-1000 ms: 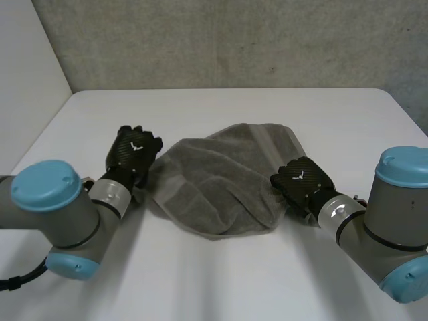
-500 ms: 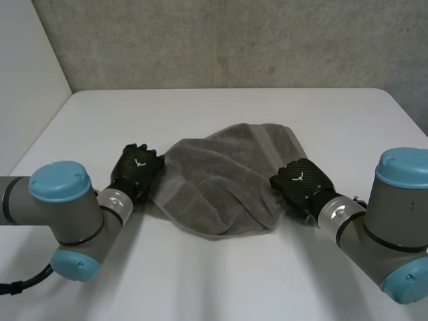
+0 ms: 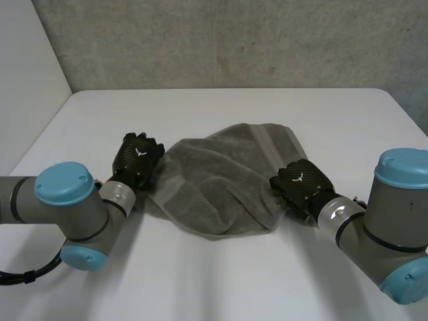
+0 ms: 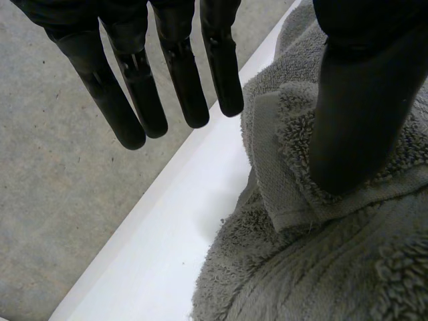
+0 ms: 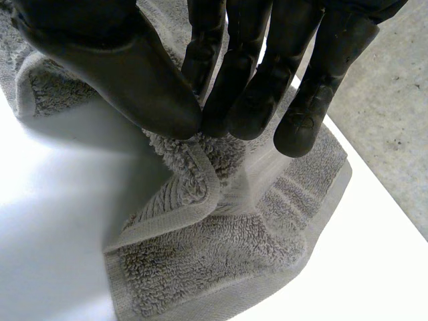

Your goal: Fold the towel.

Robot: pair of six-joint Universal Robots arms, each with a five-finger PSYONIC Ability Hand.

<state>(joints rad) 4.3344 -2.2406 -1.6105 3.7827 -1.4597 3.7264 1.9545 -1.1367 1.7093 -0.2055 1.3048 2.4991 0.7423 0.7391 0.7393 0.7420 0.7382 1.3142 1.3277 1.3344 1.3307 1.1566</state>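
A grey towel [image 3: 221, 180] lies crumpled in a loose heap on the white table [image 3: 234, 114]. My left hand [image 3: 137, 157] is at the towel's left edge. Seen from the left wrist, its fingers [image 4: 134, 87] reach straight out over bare table beside the towel [image 4: 321, 267], and its thumb [image 4: 361, 100] hangs over a folded hem. Nothing is pinched there, so this hand is open. My right hand [image 3: 301, 180] is at the towel's right edge. Its thumb and fingers [image 5: 234, 73] pinch a raised fold of the towel [image 5: 221, 267].
Bare table surrounds the towel on all sides. A grey wall [image 3: 234, 40] stands behind the far edge. Both arms come in low from the near corners, elbows close to the table.
My left arm has swung, its elbow moving right and nearer; the left hand dipped toward me, then moved back a little along the towel's left edge. The right hand and towel stayed put.
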